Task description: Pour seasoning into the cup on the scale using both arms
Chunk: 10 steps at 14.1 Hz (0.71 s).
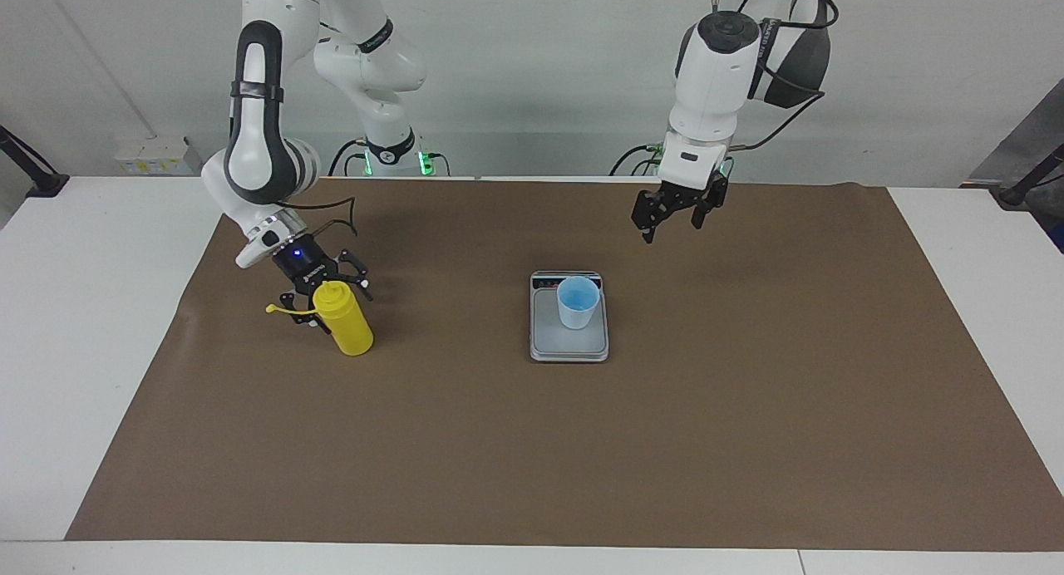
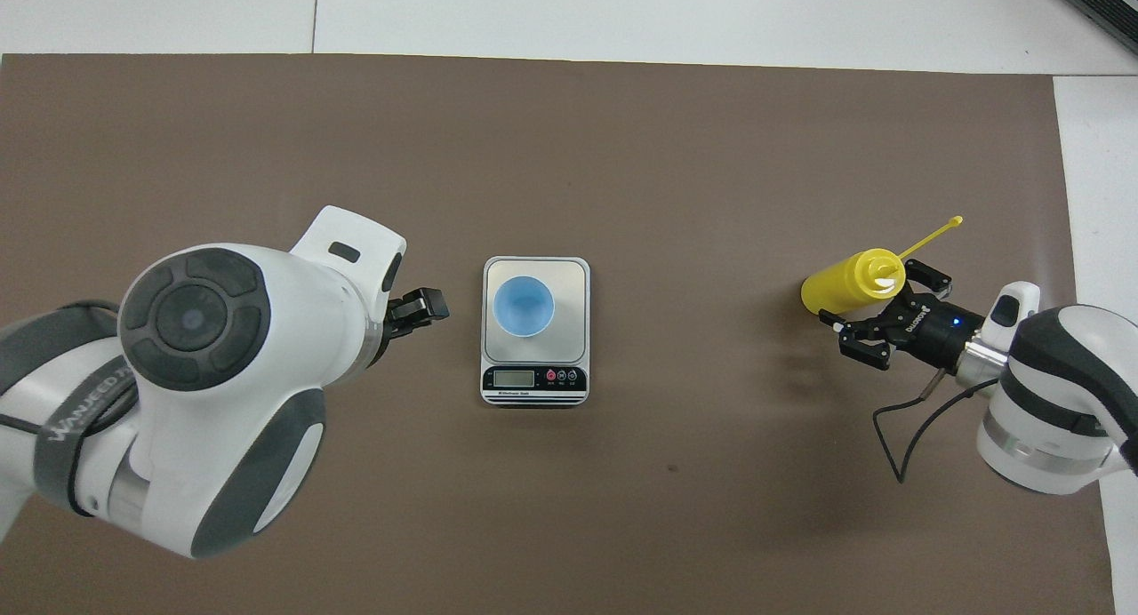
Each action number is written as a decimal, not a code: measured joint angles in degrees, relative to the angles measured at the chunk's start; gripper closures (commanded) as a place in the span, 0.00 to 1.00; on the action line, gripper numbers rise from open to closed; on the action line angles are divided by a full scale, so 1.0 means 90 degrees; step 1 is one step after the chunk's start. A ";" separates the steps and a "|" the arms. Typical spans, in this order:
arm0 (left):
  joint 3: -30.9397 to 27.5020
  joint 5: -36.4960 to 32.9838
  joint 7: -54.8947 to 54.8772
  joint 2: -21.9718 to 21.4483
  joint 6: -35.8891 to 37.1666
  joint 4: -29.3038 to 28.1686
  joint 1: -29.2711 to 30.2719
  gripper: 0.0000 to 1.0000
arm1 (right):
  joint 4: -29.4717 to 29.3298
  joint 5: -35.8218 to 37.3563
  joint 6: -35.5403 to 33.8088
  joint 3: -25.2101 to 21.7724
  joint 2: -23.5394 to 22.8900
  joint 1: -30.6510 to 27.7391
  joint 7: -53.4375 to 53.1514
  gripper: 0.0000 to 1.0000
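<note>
The yellow seasoning bottle [image 1: 347, 324] stands on the brown mat toward the right arm's end of the table, its cap strap [image 1: 287, 311] sticking out sideways. My right gripper [image 1: 326, 297] is open, with its fingers spread on either side of the bottle's top; it also shows in the overhead view [image 2: 876, 306] beside the bottle [image 2: 840, 283]. The light-blue cup [image 1: 577, 301] stands on the silver-grey scale [image 1: 549, 342] at mid-table. My left gripper [image 1: 672, 224] is open and empty, raised over the mat beside the scale. In the overhead view only part of it shows from under the wrist, next to the cup [image 2: 524, 305].
The brown mat [image 1: 748, 392] covers most of the white table. The scale's display strip [image 2: 533, 379] faces the robots. A black cable loops from the right wrist over the mat [image 2: 898, 419].
</note>
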State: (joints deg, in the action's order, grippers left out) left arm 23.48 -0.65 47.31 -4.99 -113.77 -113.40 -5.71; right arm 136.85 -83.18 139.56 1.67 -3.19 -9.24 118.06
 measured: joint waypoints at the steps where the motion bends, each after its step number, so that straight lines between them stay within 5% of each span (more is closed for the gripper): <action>1: 0.0071 0.0000 0.0176 0.0061 -0.0237 -0.0083 0.0000 0.00 | 0.0011 0.0002 0.0000 0.0000 0.0005 -0.0014 0.0025 0.00; 10: 0.0206 0.0000 0.0715 0.0710 -0.1607 -0.0366 0.0001 0.00 | 0.0031 0.0050 0.0000 -0.0002 0.0042 -0.0030 0.0062 0.00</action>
State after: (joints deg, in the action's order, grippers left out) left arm 25.34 -0.65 53.75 1.40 -128.23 -116.69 -5.70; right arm 137.13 -82.73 139.56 1.65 -2.82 -9.51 118.62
